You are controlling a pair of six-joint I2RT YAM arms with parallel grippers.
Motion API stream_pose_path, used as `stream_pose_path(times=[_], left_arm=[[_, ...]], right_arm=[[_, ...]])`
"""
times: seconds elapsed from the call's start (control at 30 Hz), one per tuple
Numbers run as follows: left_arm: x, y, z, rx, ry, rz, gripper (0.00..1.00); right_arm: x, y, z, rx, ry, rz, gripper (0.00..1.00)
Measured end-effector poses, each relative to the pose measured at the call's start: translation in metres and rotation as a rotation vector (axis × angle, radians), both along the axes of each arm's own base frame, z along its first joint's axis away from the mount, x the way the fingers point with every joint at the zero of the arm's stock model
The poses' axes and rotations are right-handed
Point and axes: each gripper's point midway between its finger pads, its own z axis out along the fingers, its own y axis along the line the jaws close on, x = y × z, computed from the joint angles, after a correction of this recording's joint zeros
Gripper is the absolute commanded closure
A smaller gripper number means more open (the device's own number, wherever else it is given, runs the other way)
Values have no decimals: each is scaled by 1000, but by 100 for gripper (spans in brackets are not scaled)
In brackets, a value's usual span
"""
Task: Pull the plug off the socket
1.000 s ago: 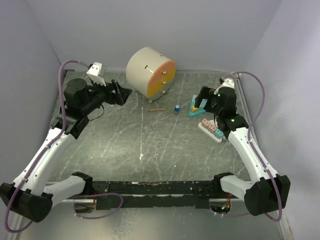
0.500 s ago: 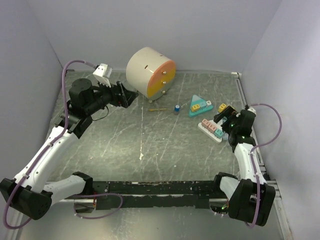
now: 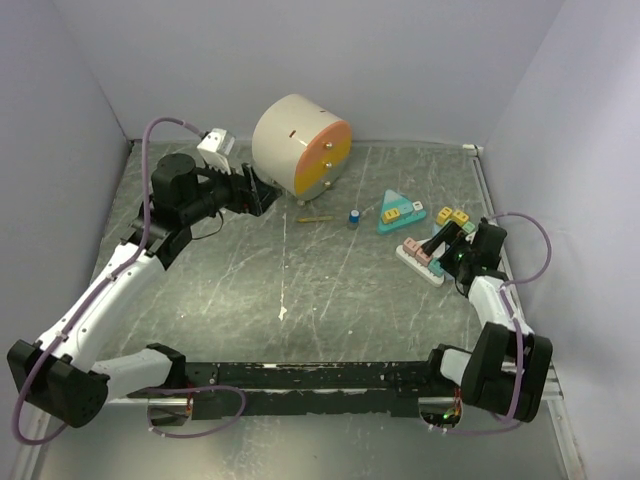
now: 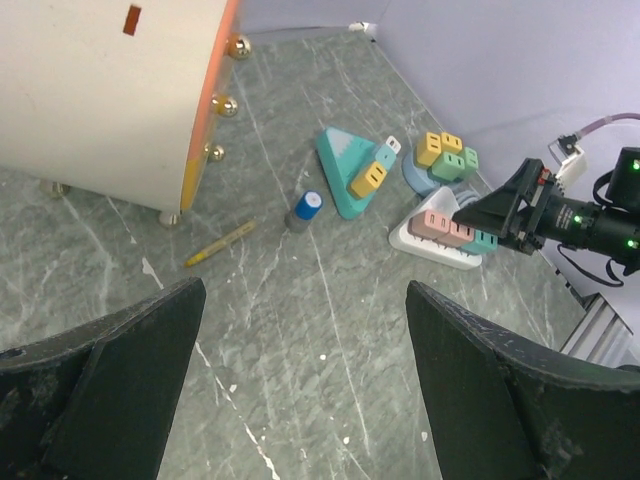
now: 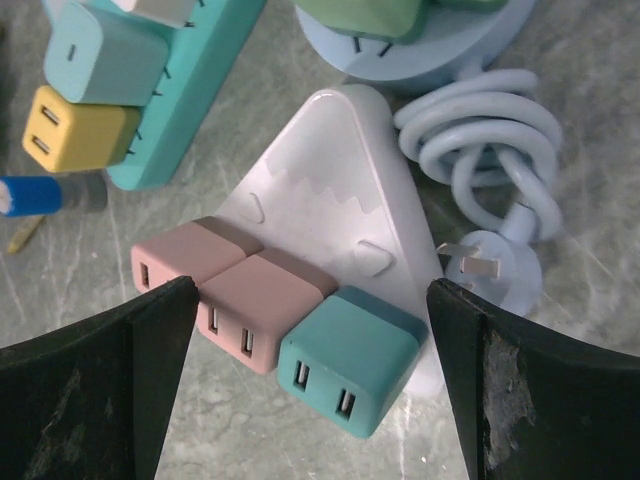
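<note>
Right gripper (image 3: pixel 446 243) — jaws apart — has moved over white socket (image 5: pixel 330 170); left gripper (image 4: pixel 305 390) likewise apart.

We see a robotics lab test cell: plain lilac walls (image 3: pixel 400 60) enclose a marbled table (image 3: pixel 340 290) carrying a mounting rail (image 3: pixel 320 376).

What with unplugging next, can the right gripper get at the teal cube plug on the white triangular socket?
Probably yes: the right gripper hangs open over the teal cube plug, nothing between.

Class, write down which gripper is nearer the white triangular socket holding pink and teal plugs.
Right. The right gripper hangs open over the white triangular socket; the left gripper is far off, beside the round drum.
</note>
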Motion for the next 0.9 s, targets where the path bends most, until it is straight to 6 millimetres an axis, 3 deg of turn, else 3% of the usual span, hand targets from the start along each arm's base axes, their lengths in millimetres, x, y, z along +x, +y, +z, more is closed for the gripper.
stream_pose_path(times=[0.37,0.5,0.7,0.77,0.9], left_arm=[[3,-7,-14,12,39,-30,6],[3,-7,-15,14,45,-31,6],[8,-11,-18,20,60,-37,6],[11,-13,-22,25,78,-45,6],[21,-23,-40,48,144,-69,6]], right_arm=[[28,0,-14,50,28,36,15],[31,15,-25,60,58,83,17],[24,86,-27,51,58,265,18],[13,125,-28,62,61,363,17],[-10,179,-31,100,73,489,6]])
